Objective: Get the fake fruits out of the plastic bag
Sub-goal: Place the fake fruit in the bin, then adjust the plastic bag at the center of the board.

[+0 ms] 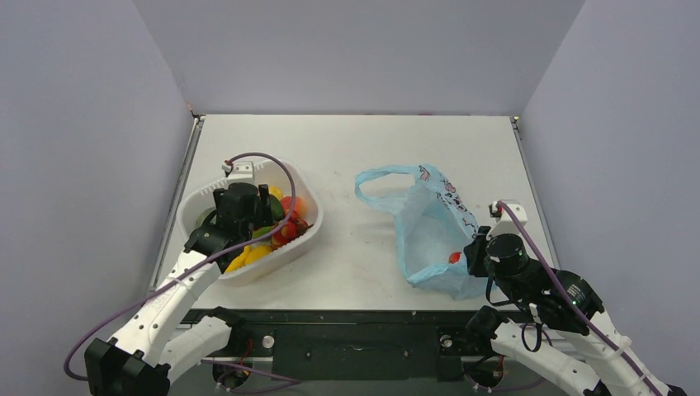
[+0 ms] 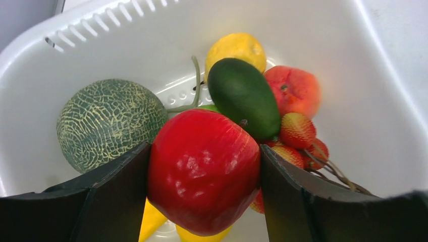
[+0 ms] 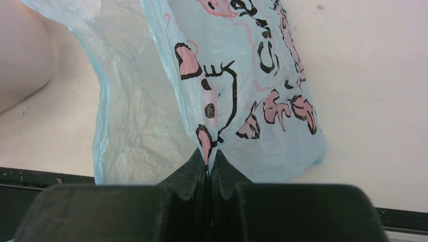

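The left end effector [image 2: 204,148] is clamped on a glossy red apple [image 2: 202,174], one finger pressed against each side, above the white slotted tub [image 2: 353,75]. Below it in the tub lie a dark green oblong fruit [image 2: 243,96], a red berry cluster [image 2: 298,133], a netted melon [image 2: 108,123], a yellow fruit [image 2: 236,48] and a peach-coloured fruit [image 2: 294,89]. Well apart on the tabletop [image 1: 355,247], the right end effector [image 3: 209,161] has its fingers pinched together on a fold of the light-blue plastic bag [image 3: 262,65], inside which a small red piece [image 1: 453,256] shows.
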Robot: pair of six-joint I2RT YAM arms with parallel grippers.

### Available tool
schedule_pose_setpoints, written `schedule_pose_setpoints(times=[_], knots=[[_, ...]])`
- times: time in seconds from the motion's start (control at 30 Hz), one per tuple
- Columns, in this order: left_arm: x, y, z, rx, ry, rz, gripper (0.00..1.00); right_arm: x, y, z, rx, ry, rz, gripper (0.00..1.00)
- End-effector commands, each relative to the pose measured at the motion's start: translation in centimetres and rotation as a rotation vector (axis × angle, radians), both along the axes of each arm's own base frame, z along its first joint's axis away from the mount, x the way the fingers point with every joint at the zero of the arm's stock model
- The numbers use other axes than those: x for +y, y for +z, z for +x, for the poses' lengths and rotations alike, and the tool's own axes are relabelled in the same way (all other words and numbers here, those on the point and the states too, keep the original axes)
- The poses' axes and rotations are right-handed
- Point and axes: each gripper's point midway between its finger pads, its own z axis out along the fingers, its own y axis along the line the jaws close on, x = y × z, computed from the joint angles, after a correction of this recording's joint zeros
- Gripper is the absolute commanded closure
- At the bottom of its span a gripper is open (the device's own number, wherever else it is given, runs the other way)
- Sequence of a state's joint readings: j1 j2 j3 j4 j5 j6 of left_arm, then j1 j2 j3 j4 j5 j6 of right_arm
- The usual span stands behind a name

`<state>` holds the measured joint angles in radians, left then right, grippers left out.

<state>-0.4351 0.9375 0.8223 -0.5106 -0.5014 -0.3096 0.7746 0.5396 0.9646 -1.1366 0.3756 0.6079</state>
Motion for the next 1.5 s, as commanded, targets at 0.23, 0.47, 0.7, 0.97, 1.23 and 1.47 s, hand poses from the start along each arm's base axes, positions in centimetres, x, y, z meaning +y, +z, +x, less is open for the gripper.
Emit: schedule_pose_setpoints(times=[0.23, 0.47, 0.7, 0.97, 1.23, 1.47], knots=[[-0.1, 0.0, 0.1, -0.046, -0.003, -0.090, 0.09, 0.8, 0.2, 0.4, -0.011, 0.032, 0.005, 1.00], [0.0, 1.6, -0.8, -0.060, -0.011, -0.110, 0.03, 1.4, 0.2, 0.8, 0.009, 0.043, -0.012, 1.00], [-2.9, 4.4, -2.1, -0.128, -0.154, -0.265, 0.04, 4.2, 1.8, 3.5, -0.036, 0.102, -0.033, 1.00], [-5.9, 3.6, -4.5, -0.076, -0.288, -0.415, 0.05, 8.8, 3.4, 8.7, -0.050, 0.216, -0.217, 1.00], [-8.7, 4.6, -6.8, -0.092, -0.431, -0.577, 0.06, 15.6, 2.3, 6.4, -0.061, 0.431, -0.286, 1.00], [-13.7, 7.1, -9.0, -0.093, -0.685, -0.823, 0.12, 12.6, -4.1, 0.9, 0.116, 0.337, -0.245, 1.00]])
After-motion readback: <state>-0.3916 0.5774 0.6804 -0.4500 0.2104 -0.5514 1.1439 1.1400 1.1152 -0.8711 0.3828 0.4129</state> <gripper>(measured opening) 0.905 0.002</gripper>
